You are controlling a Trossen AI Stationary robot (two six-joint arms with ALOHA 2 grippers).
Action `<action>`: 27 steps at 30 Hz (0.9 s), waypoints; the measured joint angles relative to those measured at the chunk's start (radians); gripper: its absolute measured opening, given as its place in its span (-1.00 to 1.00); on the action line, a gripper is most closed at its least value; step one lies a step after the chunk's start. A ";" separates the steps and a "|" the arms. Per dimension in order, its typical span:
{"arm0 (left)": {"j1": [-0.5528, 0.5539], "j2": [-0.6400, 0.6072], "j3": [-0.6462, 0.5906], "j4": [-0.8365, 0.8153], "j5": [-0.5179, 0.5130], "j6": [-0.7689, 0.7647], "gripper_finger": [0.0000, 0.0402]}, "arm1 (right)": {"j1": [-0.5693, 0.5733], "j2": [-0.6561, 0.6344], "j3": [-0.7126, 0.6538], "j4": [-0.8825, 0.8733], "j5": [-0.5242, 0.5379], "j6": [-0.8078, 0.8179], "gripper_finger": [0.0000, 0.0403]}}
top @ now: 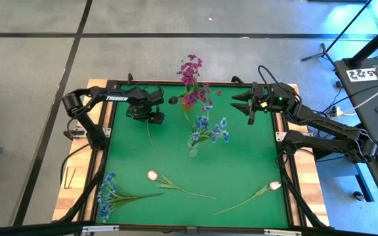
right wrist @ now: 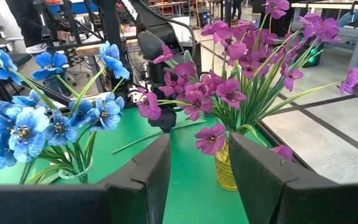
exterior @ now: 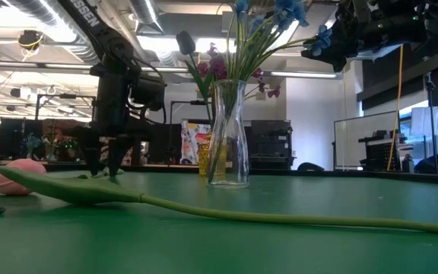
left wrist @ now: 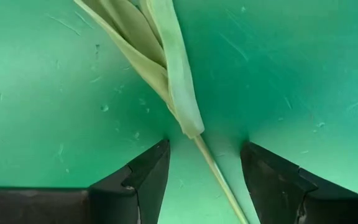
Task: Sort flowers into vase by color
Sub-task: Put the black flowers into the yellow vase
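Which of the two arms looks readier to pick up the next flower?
Probably the left. Its end effector is low on the mat, open, straddling a green stem. The right end effector hangs raised beside the vases, holding nothing.

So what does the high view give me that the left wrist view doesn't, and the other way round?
Only the high view shows the layout: the blue spray and two tulips lying on the green table, blue flowers in the clear vase, the magenta flowers at the far edge, and the right gripper raised near them. Only the left wrist view shows the left gripper open, fingers either side of a thin green stem with a pale leaf. Both show that stem and the green surface.
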 joint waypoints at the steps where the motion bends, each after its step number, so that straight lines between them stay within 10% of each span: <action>1: 0.005 0.003 0.001 0.001 0.004 0.000 -0.03 | 0.000 0.000 0.000 -0.001 0.000 0.000 -0.20; 20: 0.014 0.016 0.001 0.005 -0.027 0.052 -0.95 | 0.000 0.000 0.000 -0.025 0.000 0.000 -0.20; 27: 0.014 0.006 -0.001 0.004 -0.032 0.063 -0.98 | 0.000 0.000 0.000 -0.025 0.003 0.000 -0.20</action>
